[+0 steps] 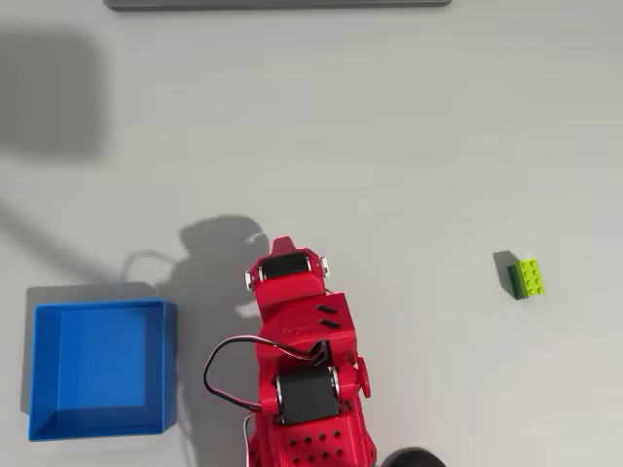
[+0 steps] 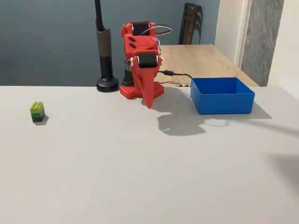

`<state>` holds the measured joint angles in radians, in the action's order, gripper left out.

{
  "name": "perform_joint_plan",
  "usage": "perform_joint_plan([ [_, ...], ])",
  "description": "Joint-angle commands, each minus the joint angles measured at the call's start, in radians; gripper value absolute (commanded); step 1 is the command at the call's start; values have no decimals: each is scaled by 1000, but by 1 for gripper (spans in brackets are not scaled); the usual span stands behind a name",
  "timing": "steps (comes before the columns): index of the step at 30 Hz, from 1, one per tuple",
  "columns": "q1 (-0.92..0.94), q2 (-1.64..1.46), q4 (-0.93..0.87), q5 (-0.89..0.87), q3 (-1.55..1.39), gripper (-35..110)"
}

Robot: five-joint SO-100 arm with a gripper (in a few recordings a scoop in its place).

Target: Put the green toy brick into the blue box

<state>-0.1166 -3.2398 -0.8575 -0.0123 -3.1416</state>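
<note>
The green toy brick [image 1: 528, 278] lies alone on the white table, far to the right of the red arm in the overhead view and at the left [image 2: 37, 111] in the fixed view. The blue box [image 1: 97, 370] sits with nothing in it at the lower left of the overhead view, and right of the arm [image 2: 222, 103] in the fixed view. The arm is folded over its base. My gripper [image 2: 149, 102] points straight down, its red fingers pressed together into one tip just above the table. It holds nothing and is well apart from both brick and box.
A black post on a round foot [image 2: 106, 70] stands just left of the arm's base. A black cable [image 1: 219, 375] loops beside the arm. A wooden table [image 2: 210, 56] and a chair [image 2: 190, 18] stand behind. A dark bar [image 1: 277, 4] lies at the overhead view's top edge.
</note>
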Motion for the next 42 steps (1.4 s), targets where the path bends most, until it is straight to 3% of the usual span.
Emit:
perform_joint_plan([
  [1, -11, -2, 23, -18, 14, 0],
  [7, 44, 8, 71, -44, 95, 0],
  [16, 186, 37, -55, -43, 290, 0],
  [29, 505, 508, -54, -51, 557, 1],
  [42, 861, 917, -86, -44, 775, 18],
])
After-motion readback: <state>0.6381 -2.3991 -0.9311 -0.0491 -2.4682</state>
